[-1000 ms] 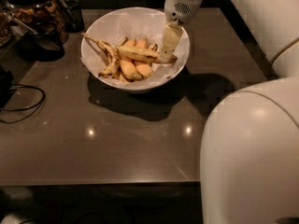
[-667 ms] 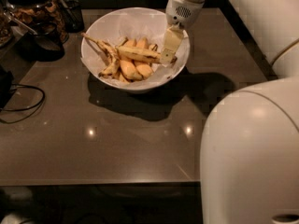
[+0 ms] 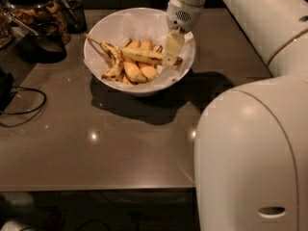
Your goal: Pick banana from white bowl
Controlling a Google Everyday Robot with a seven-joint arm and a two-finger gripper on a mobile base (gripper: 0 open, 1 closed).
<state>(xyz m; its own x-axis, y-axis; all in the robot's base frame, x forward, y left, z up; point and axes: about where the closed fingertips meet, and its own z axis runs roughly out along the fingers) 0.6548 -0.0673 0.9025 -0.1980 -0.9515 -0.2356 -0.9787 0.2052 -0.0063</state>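
Note:
The white bowl point(image 3: 120, 19) stands at the back middle of the dark table. The long pale yellow banana point(image 3: 142, 56) with brown streaks lies across the top of the other fruit in it. My gripper point(image 3: 172, 51) reaches down into the right side of the bowl, right at the banana's right end. Its pale tip covers that end of the banana. Shorter plump orange-yellow bananas point(image 3: 135, 72) lie under the long one. A thin spotted banana with a long stem point(image 3: 105, 47) lies at the left.
A dark glass jar point(image 3: 36, 8) and a dark cup point(image 3: 45, 44) stand at the back left. A black cable point(image 3: 24, 107) lies at the left edge. My white arm and body point(image 3: 250, 153) fill the right side.
My gripper has come down a little and slightly left, deeper into the bowl toward the banana's right end. The bananas have not moved.

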